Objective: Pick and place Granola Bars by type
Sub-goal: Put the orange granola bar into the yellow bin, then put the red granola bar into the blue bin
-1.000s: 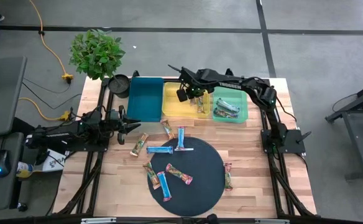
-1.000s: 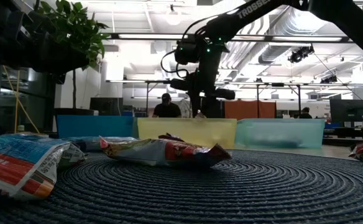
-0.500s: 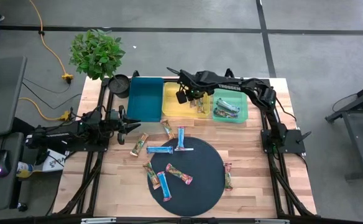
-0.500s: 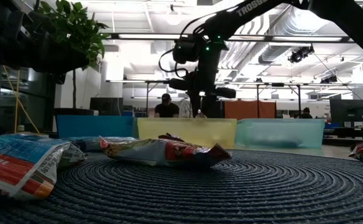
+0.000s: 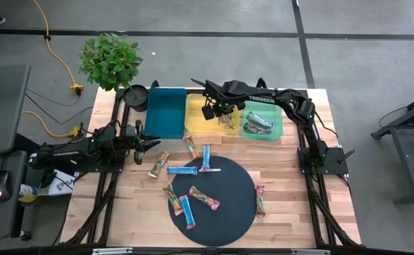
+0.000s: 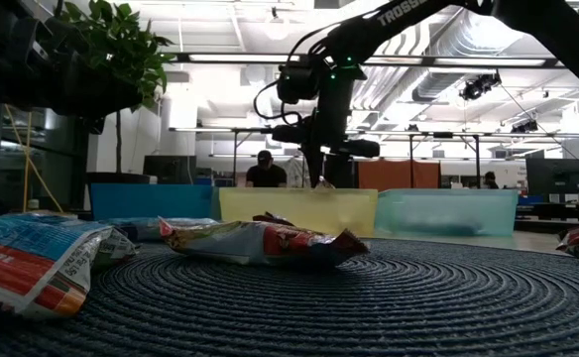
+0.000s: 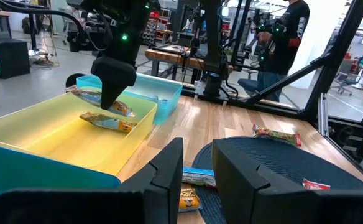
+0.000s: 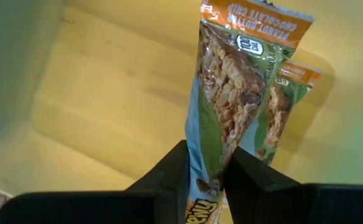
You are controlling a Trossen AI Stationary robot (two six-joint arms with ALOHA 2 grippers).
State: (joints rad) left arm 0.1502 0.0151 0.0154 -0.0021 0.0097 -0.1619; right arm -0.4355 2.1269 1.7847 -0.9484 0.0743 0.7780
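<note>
— Status on the right side?

— Right tool [image 5: 223, 113] is over the yellow tray [image 5: 196, 117], and from its wrist camera I see the two fingers [image 8: 169, 171] clamped on the lower end of a tan-brown granola bar [image 8: 234, 87], which hangs above the tray floor. A second tan-brown bar [image 8: 281, 109] lies in the tray just behind it.

— And the left?

— Left tool [image 5: 152, 142] is held high at the left edge of the table [image 5: 285, 163], beside the teal tray [image 5: 166, 113], waiting. I can see its fingers [image 7: 166, 174] standing slightly apart with nothing between them.

— Where are the other bars?

— Green tray [image 5: 272, 131] holds a couple of silvery bars [image 5: 258, 124]. Several more lie loose: a blue bar [image 5: 182, 170] and another blue bar [image 5: 206, 157] at the far rim of the round dark mat [image 5: 232, 212], a tan one [image 5: 191, 146] and another tan one [image 5: 158, 164] on the bare wood, a few on the mat, and one [image 5: 260, 200] at the mat's right edge.

— Anything behind the table?

— A potted plant [image 5: 110, 60] at the far left corner, and a person [image 6: 266, 171] in the room beyond.
</note>
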